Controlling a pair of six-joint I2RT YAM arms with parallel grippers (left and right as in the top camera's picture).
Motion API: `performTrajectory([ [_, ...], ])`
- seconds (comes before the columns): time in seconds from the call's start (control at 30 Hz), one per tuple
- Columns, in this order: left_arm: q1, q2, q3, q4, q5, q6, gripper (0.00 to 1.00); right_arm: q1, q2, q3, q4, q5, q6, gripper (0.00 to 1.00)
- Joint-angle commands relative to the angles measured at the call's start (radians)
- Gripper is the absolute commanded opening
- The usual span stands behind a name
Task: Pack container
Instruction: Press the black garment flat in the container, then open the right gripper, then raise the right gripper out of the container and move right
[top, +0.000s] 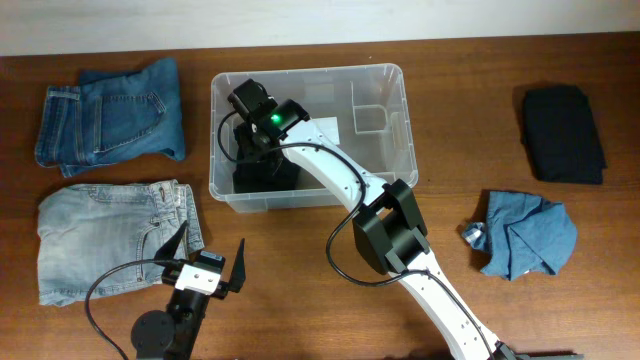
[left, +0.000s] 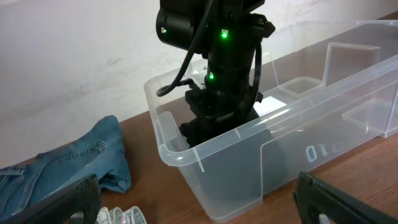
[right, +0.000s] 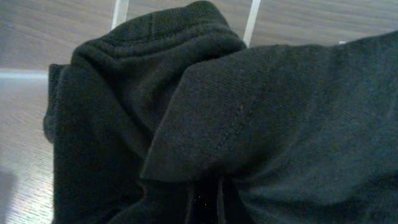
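The right gripper (top: 248, 150) is clamped on a black knit garment (right: 205, 124) low inside the container (top: 375, 150), which stands mid-table. The left gripper (top: 207, 258) is wide apart. If the cloth clings on release, it may lift out again.

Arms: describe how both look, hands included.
Right arm: white links, black joint housings, a looping cable, green lights near the wrist. Left arm: round black base, thin black lead, white wrist block; left hand has two black pointed fingers.
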Motion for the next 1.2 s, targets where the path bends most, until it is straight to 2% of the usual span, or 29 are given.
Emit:
performTrajectory([
  [0.0,0.005,-0.006,-0.002,-0.007,0.000,0.011,0.99,-0.003,-0.022,0.007,0.003,0.006,-0.005,0.09],
  [0.23,0.005,-0.006,-0.002,-0.007,0.000,0.011,0.99,-0.011,-0.094,0.132,-0.112,0.168,-0.023,0.20],
  [0.4,0.005,-0.006,-0.002,-0.007,0.000,0.011,0.99,-0.040,-0.189,0.230,-0.244,0.257,-0.023,0.33],
  [0.47,0.005,-0.006,-0.002,-0.007,0.000,0.011,0.99,-0.060,-0.229,0.260,-0.311,0.293,-0.023,0.50],
  [0.5,0.005,-0.006,-0.002,-0.007,0.000,0.011,0.99,-0.077,-0.251,0.272,-0.355,0.317,-0.023,0.64],
  [0.63,0.005,-0.006,-0.002,-0.007,0.000,0.011,0.99,-0.163,-0.321,0.279,-0.510,0.389,-0.023,0.81],
  [0.7,0.005,-0.006,-0.002,-0.007,0.000,0.011,0.99,-0.237,-0.338,0.279,-0.606,0.391,-0.036,0.85],
  [0.8,0.005,-0.006,-0.002,-0.007,0.000,0.011,0.99,-0.349,-0.330,0.276,-0.701,0.291,-0.163,0.89],
  [0.83,0.005,-0.006,-0.002,-0.007,0.000,0.011,0.99,-0.384,-0.330,0.262,-0.700,0.195,-0.245,0.90],
  [0.9,0.005,-0.006,-0.002,-0.007,0.000,0.011,0.99,-0.425,-0.330,0.244,-0.701,0.113,-0.299,0.90],
  [1.1,0.005,-0.006,-0.002,-0.007,0.000,0.011,0.99,-0.533,-0.327,0.163,-0.700,0.071,-0.369,0.94],
  [1.17,0.005,-0.006,-0.002,-0.007,0.000,0.011,0.99,-0.558,-0.325,0.121,-0.700,-0.034,-0.451,0.94],
])
